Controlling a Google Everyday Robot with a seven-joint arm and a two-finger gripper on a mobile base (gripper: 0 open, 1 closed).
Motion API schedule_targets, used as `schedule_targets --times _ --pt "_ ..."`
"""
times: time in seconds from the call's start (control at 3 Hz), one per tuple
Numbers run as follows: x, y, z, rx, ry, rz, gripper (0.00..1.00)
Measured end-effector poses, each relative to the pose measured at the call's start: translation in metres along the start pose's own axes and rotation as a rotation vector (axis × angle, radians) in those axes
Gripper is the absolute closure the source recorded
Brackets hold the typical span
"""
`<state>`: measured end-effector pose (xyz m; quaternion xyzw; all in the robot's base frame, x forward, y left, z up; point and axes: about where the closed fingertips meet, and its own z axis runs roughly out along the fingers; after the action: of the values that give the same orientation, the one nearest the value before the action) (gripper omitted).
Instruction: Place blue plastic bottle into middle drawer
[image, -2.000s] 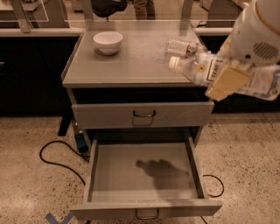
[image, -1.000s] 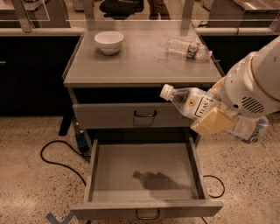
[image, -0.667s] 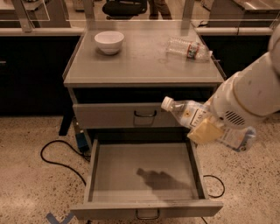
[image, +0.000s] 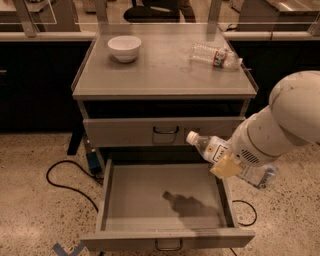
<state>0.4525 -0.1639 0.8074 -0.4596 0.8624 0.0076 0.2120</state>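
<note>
The gripper (image: 226, 165) is clamped on the blue plastic bottle (image: 206, 145), which hangs tilted, cap up and to the left, over the right rear corner of the open middle drawer (image: 107, 192). Well above the drawer, the cabinet top (image: 165, 75) carries a white bowl (image: 124, 48) and a red-labelled bottle (image: 215, 55) lying on its side.

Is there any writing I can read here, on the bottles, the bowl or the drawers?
The blue plastic bottle, held by the gripper above the open middle drawer: label has a dark print panel, too blurred to read.
The clear bottle lying on the cabinet top: red label, too small to read.
The bowl: no writing seen.
</note>
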Motion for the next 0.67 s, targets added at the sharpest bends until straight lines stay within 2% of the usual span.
schedule_targets --times 0.33,0.67 --pt "0.004 0.004 0.034 -0.046 -0.032 0.018 1.00" --pt "0.015 0.009 0.103 -0.156 -0.047 0.072 1.00"
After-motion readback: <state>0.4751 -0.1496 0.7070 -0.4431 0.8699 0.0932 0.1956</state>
